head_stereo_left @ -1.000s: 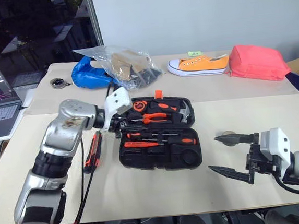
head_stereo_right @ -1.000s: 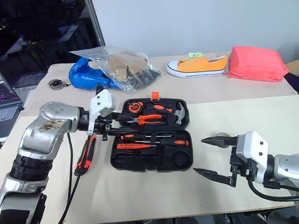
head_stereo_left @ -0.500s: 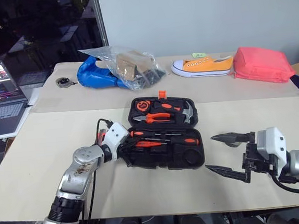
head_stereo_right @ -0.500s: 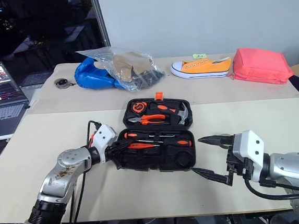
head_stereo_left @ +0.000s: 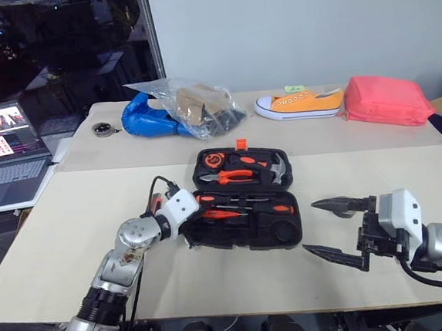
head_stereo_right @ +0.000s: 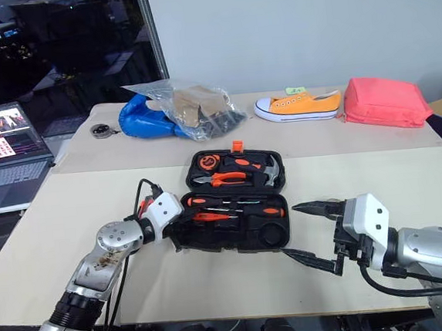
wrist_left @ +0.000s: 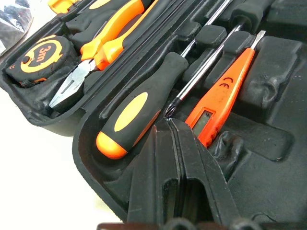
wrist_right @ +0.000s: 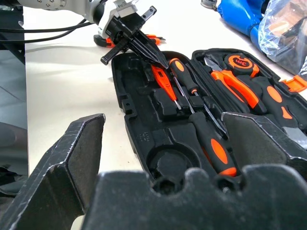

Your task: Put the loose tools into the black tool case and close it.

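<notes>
The black tool case lies open mid-table. Its far half holds a tape measure, pliers and a hammer. In the near half lie the slim orange tester screwdriver and two black-and-orange screwdrivers. My left gripper is shut with nothing in it, its tip low over the near half's left end, at the tester screwdriver. The orange-and-black utility knife lies on the table behind that gripper. My right gripper hangs open and empty to the right of the case.
At the table's far side lie a blue boxing glove, a clear plastic bag, an orange shoe and a pink pouch. A laptop stands at the left.
The camera has shifted. My left arm dropped from above the case's left edge to low at its near half, and its gripper closed. The right arm kept still.
</notes>
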{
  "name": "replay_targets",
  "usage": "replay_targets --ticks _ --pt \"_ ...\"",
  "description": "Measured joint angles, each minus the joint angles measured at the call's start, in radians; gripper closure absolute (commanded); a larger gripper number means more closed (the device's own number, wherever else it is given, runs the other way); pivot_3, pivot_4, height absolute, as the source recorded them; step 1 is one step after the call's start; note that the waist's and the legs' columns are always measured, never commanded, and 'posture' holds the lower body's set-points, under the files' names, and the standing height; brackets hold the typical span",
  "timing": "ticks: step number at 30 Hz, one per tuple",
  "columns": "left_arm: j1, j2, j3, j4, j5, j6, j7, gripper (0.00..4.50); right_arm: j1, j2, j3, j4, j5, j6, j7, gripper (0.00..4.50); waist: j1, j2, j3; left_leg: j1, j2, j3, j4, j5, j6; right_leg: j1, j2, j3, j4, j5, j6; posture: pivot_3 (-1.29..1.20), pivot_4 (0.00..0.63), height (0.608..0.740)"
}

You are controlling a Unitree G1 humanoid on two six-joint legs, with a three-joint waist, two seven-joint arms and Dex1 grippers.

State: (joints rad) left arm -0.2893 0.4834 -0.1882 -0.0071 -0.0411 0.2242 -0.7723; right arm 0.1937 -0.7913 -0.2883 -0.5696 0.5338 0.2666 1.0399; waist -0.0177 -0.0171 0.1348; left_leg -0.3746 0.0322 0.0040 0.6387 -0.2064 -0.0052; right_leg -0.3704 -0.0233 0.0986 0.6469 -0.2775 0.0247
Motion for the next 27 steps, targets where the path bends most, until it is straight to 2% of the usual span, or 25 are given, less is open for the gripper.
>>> replay_targets --ticks 2,4,7,10,15,20,22,27 --pt "0.021 -0.008 0.033 -0.033 -0.048 0.038 -0.005 4.47 -0.001 0.0 0.003 0.0 0.0 0.0 -0.002 0.0 -0.002 0.001 0.0 -0.004 0.0 0.0 0.0 0.0 0.0 -0.003 0.0 0.0 0.0 0.003 0.007 0.0 0.15 0.74" --pt "0.034 -0.011 0.06 -0.073 -0.099 0.088 -0.007 4.47 -0.003 0.0 0.006 0.0 0.0 0.0 -0.004 0.0 -0.002 0.001 0.0 -0.011 0.0 -0.001 0.0 0.0 0.0 -0.01 0.001 -0.001 0.0 0.003 0.007 0.0 0.15 0.74" --pt "0.051 -0.012 0.16 -0.233 -0.22 0.215 0.016 4.47 -0.025 0.004 0.023 0.002 0.003 0.0 -0.004 0.0 -0.001 -0.004 0.003 -0.022 0.0 -0.002 0.0 -0.001 0.001 -0.019 0.002 -0.002 0.0 0.004 0.007 0.0 0.15 0.74" --pt "0.055 0.013 0.268 -0.361 -0.307 0.355 0.065 3.75 -0.039 0.008 0.044 0.01 0.018 0.0 0.001 0.0 -0.002 -0.004 0.003 -0.022 0.0 -0.002 -0.001 -0.002 0.002 -0.02 0.001 -0.002 0.0 0.004 0.007 0.0 0.15 0.74" --pt "0.086 -0.003 0.423 -0.517 -0.396 0.657 0.256 1.94 -0.081 0.009 0.067 0.036 0.029 0.0 0.018 0.0 -0.001 -0.005 0.004 -0.021 0.0 -0.003 0.0 -0.002 0.002 -0.019 0.0 -0.002 -0.001 0.004 0.008 0.0 0.15 0.74" --pt "0.082 -0.055 0.518 -0.612 -0.369 0.997 0.501 0.3 -0.109 0.009 0.085 0.06 0.034 0.0 0.041 0.0 0.0 -0.006 0.005 -0.018 -0.002 -0.003 0.0 -0.002 0.002 -0.017 0.001 -0.002 0.0 0.004 0.008 0.0 0.15 0.74" --pt "0.082 -0.075 0.507 -0.61 -0.348 1.081 0.561 0.3 -0.121 0.009 0.092 0.07 0.037 0.0 0.05 0.0 0.0 -0.007 0.005 -0.018 -0.002 -0.003 0.0 -0.002 0.002 -0.017 0.002 -0.002 0.0 0.004 0.008 0.0 0.15 0.74" --pt "0.059 -0.139 0.464 -0.56 -0.322 1.134 0.625 0.3 -0.145 0.009 0.116 0.083 0.037 0.0 0.066 0.0 0.001 -0.007 0.005 -0.018 -0.002 -0.003 0.0 -0.002 0.002 -0.017 0.001 -0.002 -0.001 0.004 0.007 0.0 0.15 0.74"
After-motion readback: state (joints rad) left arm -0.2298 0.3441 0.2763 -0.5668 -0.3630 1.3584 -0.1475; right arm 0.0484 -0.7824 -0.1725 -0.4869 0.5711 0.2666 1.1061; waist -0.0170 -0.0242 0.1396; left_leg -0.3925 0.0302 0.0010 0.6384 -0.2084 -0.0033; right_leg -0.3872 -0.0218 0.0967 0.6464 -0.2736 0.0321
